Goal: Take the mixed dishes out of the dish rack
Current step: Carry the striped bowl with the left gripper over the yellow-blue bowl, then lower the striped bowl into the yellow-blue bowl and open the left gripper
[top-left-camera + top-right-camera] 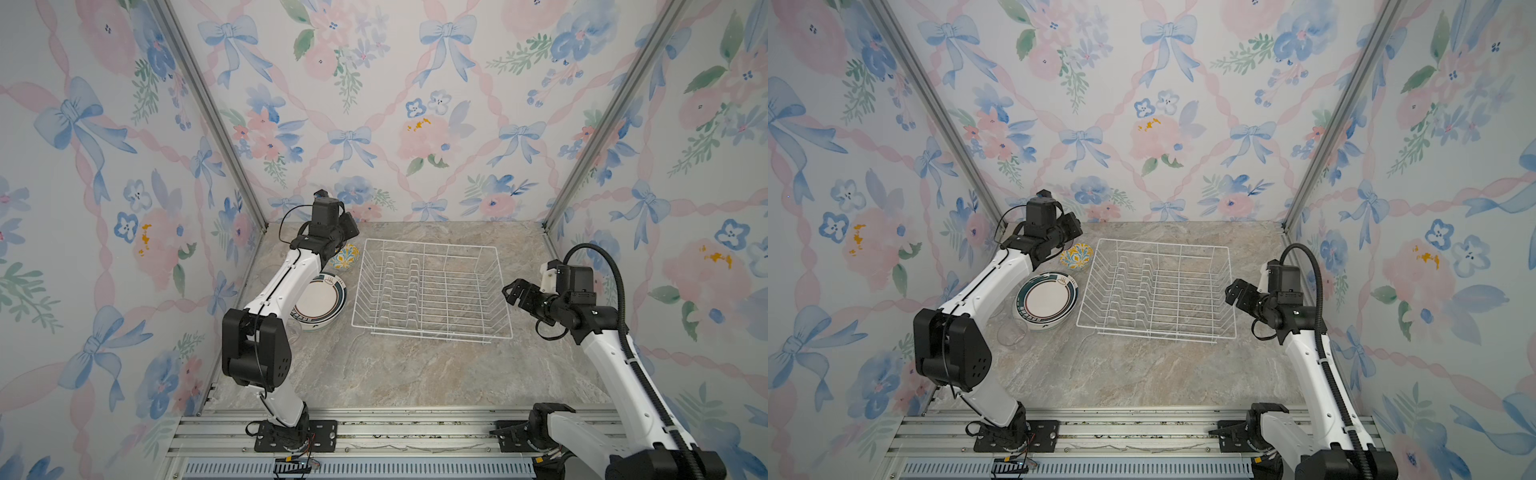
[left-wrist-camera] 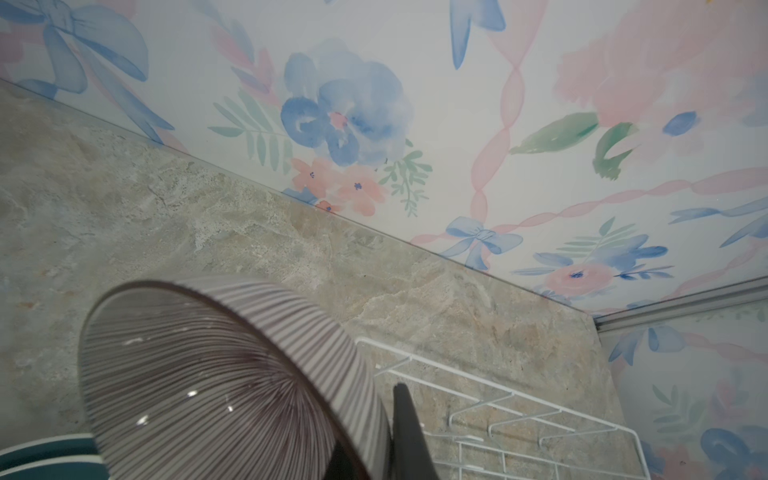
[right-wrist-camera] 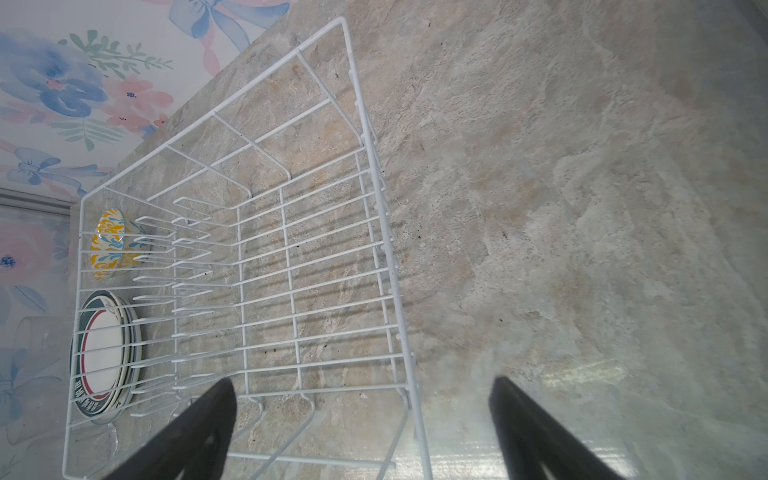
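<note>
Left gripper [image 2: 388, 430] clamps the purple-striped bowl [image 2: 216, 374] over the marble-look table [image 1: 395, 365]; right gripper [image 3: 361, 386] gapes wide, floral wallpaper [image 1: 374, 104] around.

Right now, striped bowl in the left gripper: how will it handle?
The striped bowl shows bright glints, so probably glazed and slippery where the left gripper pinches its rim. Looks like rigid ceramic: no flex, likely chips if dropped on the stone table. Gripped at one edge and tilted, it may pivot.
</note>
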`<state>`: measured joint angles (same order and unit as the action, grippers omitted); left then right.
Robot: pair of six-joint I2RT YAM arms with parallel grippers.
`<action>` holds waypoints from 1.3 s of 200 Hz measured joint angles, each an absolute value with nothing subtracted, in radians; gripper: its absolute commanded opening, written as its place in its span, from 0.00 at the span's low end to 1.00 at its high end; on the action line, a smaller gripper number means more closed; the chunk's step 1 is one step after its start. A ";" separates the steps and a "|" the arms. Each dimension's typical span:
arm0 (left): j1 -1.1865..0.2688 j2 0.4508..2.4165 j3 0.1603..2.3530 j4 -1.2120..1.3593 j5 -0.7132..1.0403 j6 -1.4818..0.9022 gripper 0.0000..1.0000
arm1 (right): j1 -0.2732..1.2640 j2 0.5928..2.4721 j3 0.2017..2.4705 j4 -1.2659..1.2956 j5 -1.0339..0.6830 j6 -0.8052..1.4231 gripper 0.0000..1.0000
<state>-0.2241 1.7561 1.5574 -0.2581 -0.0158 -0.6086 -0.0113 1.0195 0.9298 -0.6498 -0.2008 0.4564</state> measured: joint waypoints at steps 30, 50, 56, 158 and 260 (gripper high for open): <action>-0.227 1.942 1.740 -0.376 -0.039 -0.537 0.00 | -0.011 1.019 0.930 -0.652 -0.193 0.456 0.97; -0.227 2.014 1.793 -0.438 -0.061 -0.501 0.00 | -0.011 1.019 0.930 -0.654 -0.186 0.456 0.97; -0.227 2.028 1.801 -0.456 -0.070 -0.492 0.00 | -0.011 1.019 0.930 -0.654 -0.185 0.456 0.97; -0.227 2.160 1.940 -0.616 -0.178 -0.385 0.00 | -0.011 1.053 0.930 -0.661 -0.178 0.456 0.97; -0.255 2.221 1.961 -0.657 -0.178 -0.358 0.00 | -0.011 1.069 0.930 -0.661 -0.178 0.456 0.97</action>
